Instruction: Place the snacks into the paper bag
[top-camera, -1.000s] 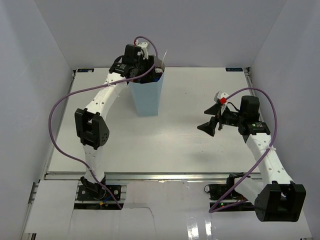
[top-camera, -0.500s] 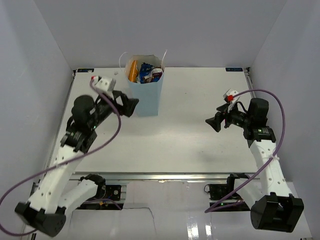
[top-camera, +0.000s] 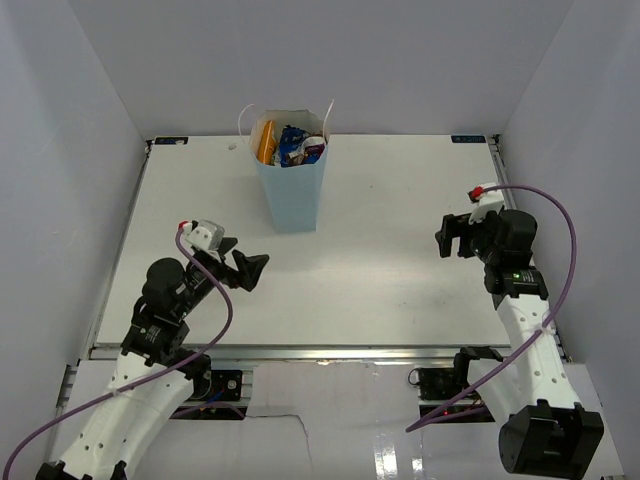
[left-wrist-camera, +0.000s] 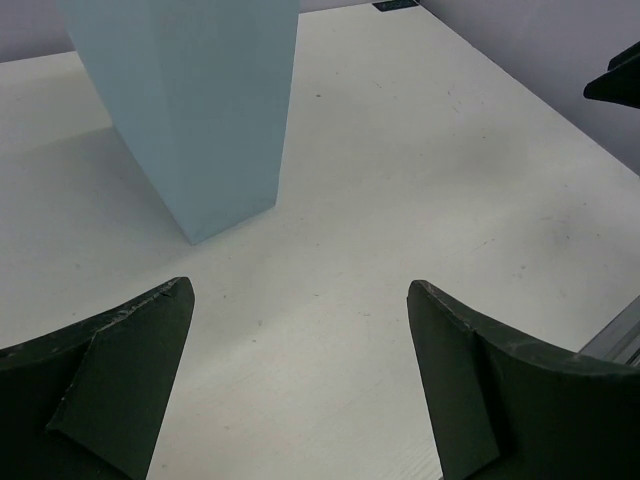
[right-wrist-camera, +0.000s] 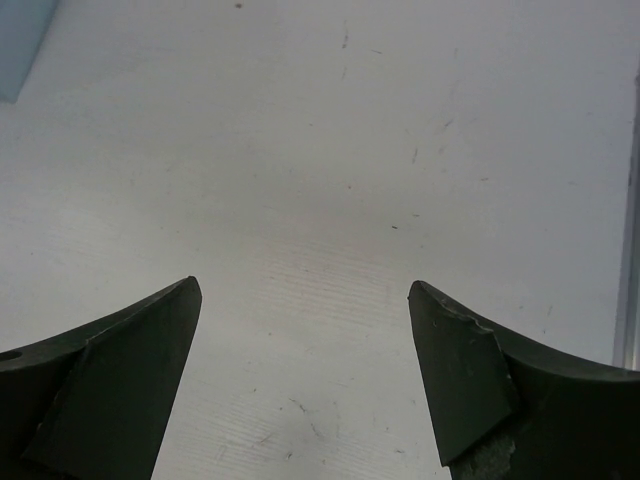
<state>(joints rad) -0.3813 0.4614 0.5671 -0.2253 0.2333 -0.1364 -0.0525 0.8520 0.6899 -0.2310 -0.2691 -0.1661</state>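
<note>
We judge packing done: the snacks (top-camera: 290, 146) sit inside the paper bag (top-camera: 292, 195) near the counter's (top-camera: 390, 195) far edge, our left claw (top-camera: 243, 262) and right claw (top-camera: 451, 236) both spread empty, so only parking seems called for.

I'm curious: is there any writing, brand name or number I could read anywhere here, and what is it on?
No text can be read in any view.
Snack packets in the paper bag: they carry print, but it is too small and blurred to read.
Small blue tags at the far corners of the table: too small to read.
Outside of the paper bag: plain, no lettering.
</note>
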